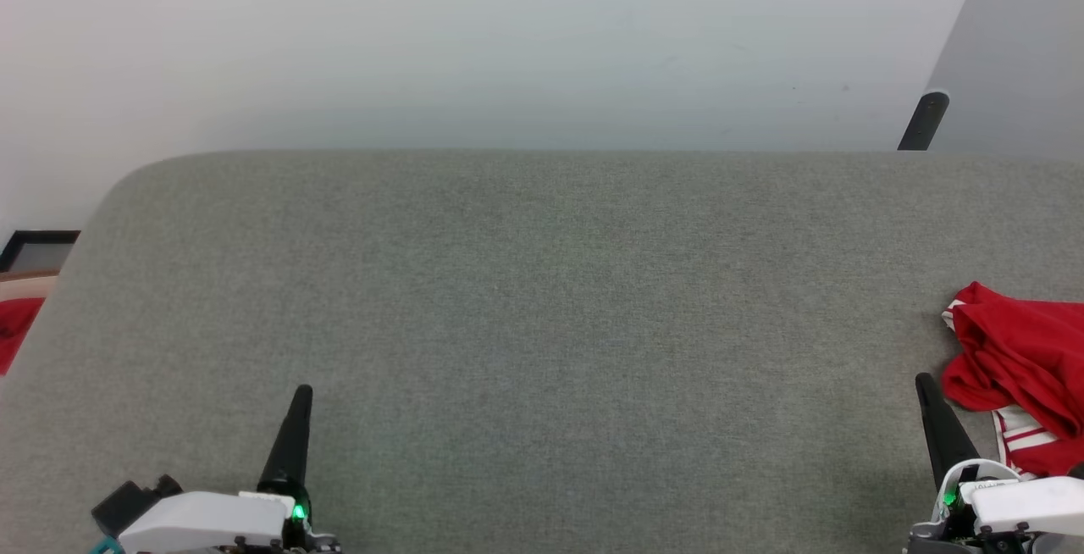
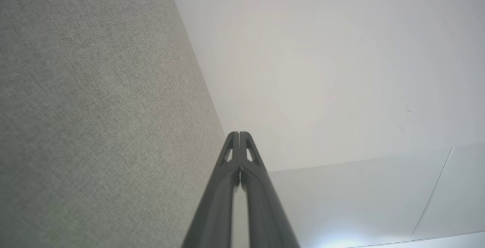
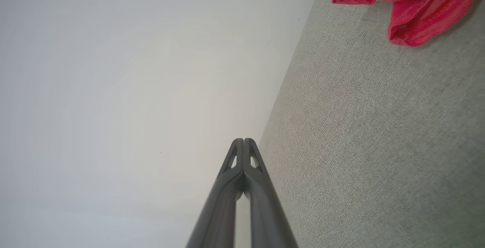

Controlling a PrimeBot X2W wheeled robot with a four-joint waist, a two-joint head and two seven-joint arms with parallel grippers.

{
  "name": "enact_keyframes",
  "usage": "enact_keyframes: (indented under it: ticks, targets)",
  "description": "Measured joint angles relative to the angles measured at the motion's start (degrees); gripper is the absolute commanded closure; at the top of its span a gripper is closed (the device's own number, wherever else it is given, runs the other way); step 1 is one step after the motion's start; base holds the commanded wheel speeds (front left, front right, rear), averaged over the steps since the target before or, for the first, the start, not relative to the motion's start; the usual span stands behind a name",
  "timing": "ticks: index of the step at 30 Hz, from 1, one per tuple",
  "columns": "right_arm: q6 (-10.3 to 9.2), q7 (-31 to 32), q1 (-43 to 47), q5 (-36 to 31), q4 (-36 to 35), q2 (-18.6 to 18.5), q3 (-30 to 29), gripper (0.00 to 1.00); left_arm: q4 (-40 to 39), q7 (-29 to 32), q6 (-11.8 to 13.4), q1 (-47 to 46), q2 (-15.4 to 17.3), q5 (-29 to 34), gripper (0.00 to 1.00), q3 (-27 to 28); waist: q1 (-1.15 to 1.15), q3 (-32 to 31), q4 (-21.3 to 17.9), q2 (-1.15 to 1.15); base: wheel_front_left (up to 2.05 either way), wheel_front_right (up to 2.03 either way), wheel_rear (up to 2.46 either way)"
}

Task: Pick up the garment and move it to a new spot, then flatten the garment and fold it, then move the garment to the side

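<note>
Red garment [image 1: 1020,363] lies crumpled at the right edge of the grey cushion [image 1: 542,300], unheld.
Closed and empty: left gripper [image 1: 301,393], right gripper [image 1: 926,383] (just beside it); a thin-fold pinch risks dragging it off the edge.

A: Location of the garment [image 1: 1016,359]?
B: Crumpled at the right edge of the grey fabric surface [image 1: 542,300], striped trim showing.
A: Grippers?
B: Left gripper [image 1: 302,391] at the near edge, left part. Right gripper [image 1: 925,381] just beside the garment. Both have fingers pressed together, holding nothing.
</note>
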Motion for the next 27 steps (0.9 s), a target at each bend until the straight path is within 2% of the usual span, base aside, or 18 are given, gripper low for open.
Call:
enact_keyframes:
  ticks: [27]
  targets:
    - [0.0,1.93,-2.1,9.87,1.4,0.6,-0.68,1.0,1.07,3.08,0.01,-2.32,-1.02,-10.29,1.0,0.94,0.0,0.17,-0.27,0.0,0.0,0.0,0.0]
